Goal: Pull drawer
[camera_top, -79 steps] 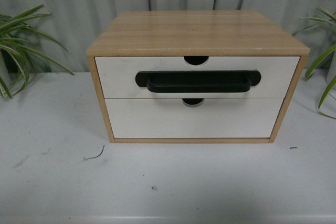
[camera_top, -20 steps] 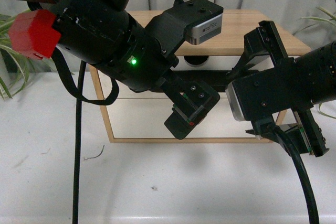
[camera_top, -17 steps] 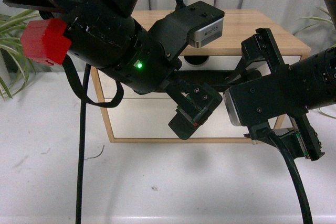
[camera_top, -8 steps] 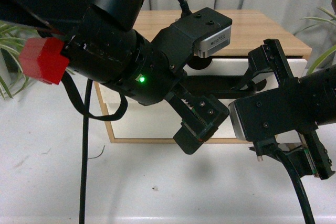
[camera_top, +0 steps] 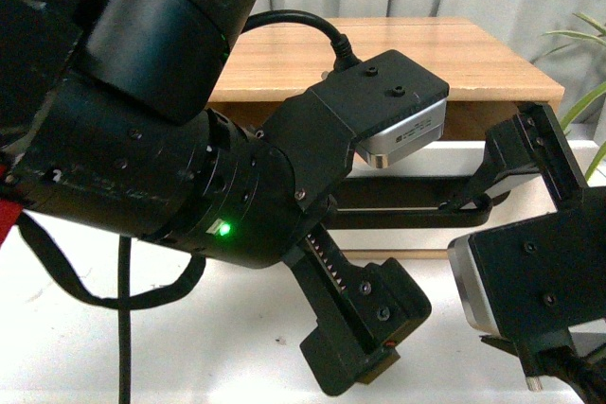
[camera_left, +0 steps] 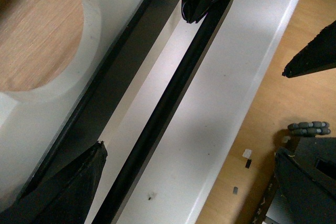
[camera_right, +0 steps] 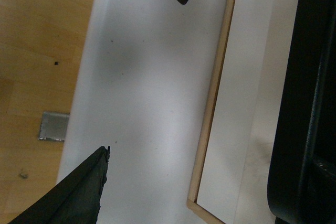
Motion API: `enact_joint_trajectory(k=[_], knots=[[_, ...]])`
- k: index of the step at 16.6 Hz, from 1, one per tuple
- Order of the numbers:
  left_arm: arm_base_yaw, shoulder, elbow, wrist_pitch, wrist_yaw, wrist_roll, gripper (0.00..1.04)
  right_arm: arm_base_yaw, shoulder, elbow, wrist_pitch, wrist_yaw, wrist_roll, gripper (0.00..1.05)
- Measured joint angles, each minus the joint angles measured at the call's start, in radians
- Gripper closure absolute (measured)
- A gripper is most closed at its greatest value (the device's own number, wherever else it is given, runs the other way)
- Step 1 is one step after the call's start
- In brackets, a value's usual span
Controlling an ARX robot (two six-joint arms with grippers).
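The drawer (camera_top: 469, 154) stands partly out of the wooden cabinet (camera_top: 417, 54), with a dark gap under the cabinet top. Its black bar handle (camera_top: 407, 207) shows between the arms. In the left wrist view the white front with its half-round notch (camera_left: 100, 19) and the handle (camera_left: 168, 108) run diagonally. My left gripper (camera_left: 144, 81) is open, its fingertips (camera_left: 68, 187) spread on either side of the handle; contact cannot be told. My right gripper (camera_right: 144, 76) is open over the white table, the handle (camera_right: 304, 103) off to its side. Its upper finger (camera_top: 525, 153) is by the handle's right end.
My left arm (camera_top: 170, 139) fills most of the front view and hides the cabinet's left half. The plain lower drawer front (camera_right: 247, 103) and the cabinet's wood edge (camera_right: 210, 119) sit on the white table (camera_right: 142, 103). A plant (camera_top: 582, 54) stands at the right.
The drawer has come forward out of the cabinet, opening a dark gap under the top. Both arms have drawn back toward the camera with it and look larger.
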Motion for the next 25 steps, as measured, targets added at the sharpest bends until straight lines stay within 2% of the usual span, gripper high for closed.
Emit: enact_joint_trajectory(k=[7, 12, 16, 19, 20, 21, 22, 23, 24, 25], knots=[[-0.025, -0.097, -0.105, 0.002, 0.022, -0.021, 0.07, -0.005, -0.142, -0.08, -0.133, -0.02, 0.009, 0.06], [-0.016, -0.22, -0.132, -0.012, 0.026, -0.069, 0.07, -0.086, -0.247, -0.079, -0.268, -0.056, 0.018, 0.06], [0.02, -0.304, -0.154, 0.008, 0.064, -0.114, 0.07, -0.154, -0.311, -0.072, -0.258, -0.155, 0.089, 0.06], [0.092, -0.384, -0.208, 0.082, 0.093, -0.198, 0.07, -0.203, -0.342, -0.072, -0.099, -0.241, 0.265, 0.06], [0.134, -0.427, -0.241, 0.141, 0.108, -0.252, 0.07, -0.225, -0.36, -0.082, 0.0, -0.259, 0.383, 0.06], [0.185, -0.478, -0.285, 0.211, 0.112, -0.315, 0.07, -0.241, -0.383, -0.104, 0.091, -0.257, 0.508, 0.06], [0.26, -0.528, -0.335, 0.294, 0.092, -0.385, 0.07, -0.262, -0.404, -0.142, 0.204, -0.22, 0.684, 0.06], [0.306, -0.554, -0.363, 0.333, 0.072, -0.434, 0.07, -0.273, -0.413, -0.164, 0.265, -0.186, 0.793, 0.06], [0.331, -0.567, -0.378, 0.354, 0.061, -0.459, 0.07, -0.277, -0.414, -0.168, 0.277, -0.177, 0.821, 0.06], [0.367, -0.586, -0.401, 0.38, 0.041, -0.506, 0.07, -0.288, -0.42, -0.182, 0.309, -0.148, 0.918, 0.06]])
